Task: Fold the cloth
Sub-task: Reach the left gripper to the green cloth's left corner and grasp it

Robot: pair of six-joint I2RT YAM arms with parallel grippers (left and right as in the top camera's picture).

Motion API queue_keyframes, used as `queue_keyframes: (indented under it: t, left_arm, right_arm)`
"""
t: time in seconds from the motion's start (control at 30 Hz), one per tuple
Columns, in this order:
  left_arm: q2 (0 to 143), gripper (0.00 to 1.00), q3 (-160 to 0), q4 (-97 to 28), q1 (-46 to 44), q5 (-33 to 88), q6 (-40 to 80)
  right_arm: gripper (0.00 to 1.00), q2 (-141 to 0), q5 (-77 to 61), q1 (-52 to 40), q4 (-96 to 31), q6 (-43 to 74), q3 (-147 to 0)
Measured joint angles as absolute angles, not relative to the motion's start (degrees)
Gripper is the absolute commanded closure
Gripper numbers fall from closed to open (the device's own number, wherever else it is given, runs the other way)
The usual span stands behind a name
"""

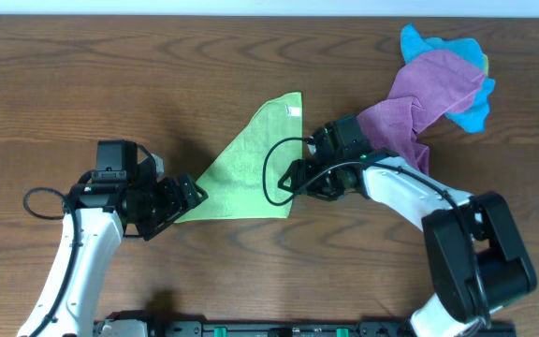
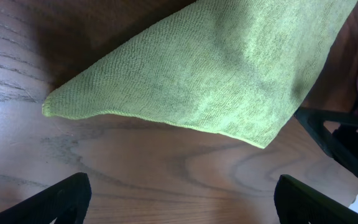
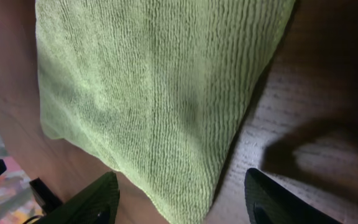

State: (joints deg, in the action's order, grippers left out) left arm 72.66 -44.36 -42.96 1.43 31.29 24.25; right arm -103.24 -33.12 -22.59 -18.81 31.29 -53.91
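Note:
The lime-green cloth [image 1: 251,167] lies on the table folded into a triangle, its white tag [image 1: 295,112] at the top corner. My left gripper [image 1: 187,197] is open at the cloth's lower left tip; in the left wrist view [image 2: 179,199] its fingers sit just short of the cloth [image 2: 216,68], over bare wood. My right gripper [image 1: 298,180] is open at the cloth's lower right corner; in the right wrist view [image 3: 179,202] that corner [image 3: 160,93] lies between its fingers, not gripped.
A purple cloth [image 1: 419,103] lies bunched over a bright blue cloth [image 1: 466,80] at the back right, just beyond my right arm. A black cable [image 1: 271,173] loops over the green cloth's right edge. The wooden table [image 1: 110,75] stretches to the left.

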Motion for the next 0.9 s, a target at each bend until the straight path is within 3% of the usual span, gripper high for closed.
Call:
queue_keyframes:
  t: [0.1, 0.17, 0.2, 0.27, 0.37, 0.7, 0.9]
  left_arm:
    - [72.7, 0.05, -44.4, -42.9, 1.4, 31.3, 24.3]
    - [72.7, 0.05, -44.4, -42.9, 1.4, 31.3, 24.3]
    - [72.7, 0.05, -44.4, -42.9, 1.4, 31.3, 24.3]
    - [72.7, 0.05, -44.4, -42.8, 1.4, 31.3, 24.3]
    - [72.7, 0.05, -44.4, -42.8, 1.4, 31.3, 24.3]
    - [72.7, 0.05, -44.4, -42.0, 1.4, 31.3, 24.3]
    - [72.7, 0.05, -44.4, -40.5, 1.4, 31.3, 24.3]
  right_arm:
    - [0.42, -105.2, -33.7, -22.6, -18.1, 32.1, -53.9]
    - [0.51, -105.5, -33.9, -22.8, -17.7, 32.5, -54.0]
    - [0.58, -105.7, -33.8, -22.8, -17.6, 32.9, -54.0]
    - [0.82, -106.2, -33.6, -22.8, -17.0, 33.1, -54.0]
    - [0.99, -106.9, -33.4, -22.9, -14.9, 33.9, -53.8]
    - [0.99, -105.8, -36.4, -23.6, -13.4, 33.9, -53.8]
    - [0.98, -93.8, -36.8, -23.7, -17.1, 33.9, -53.6]
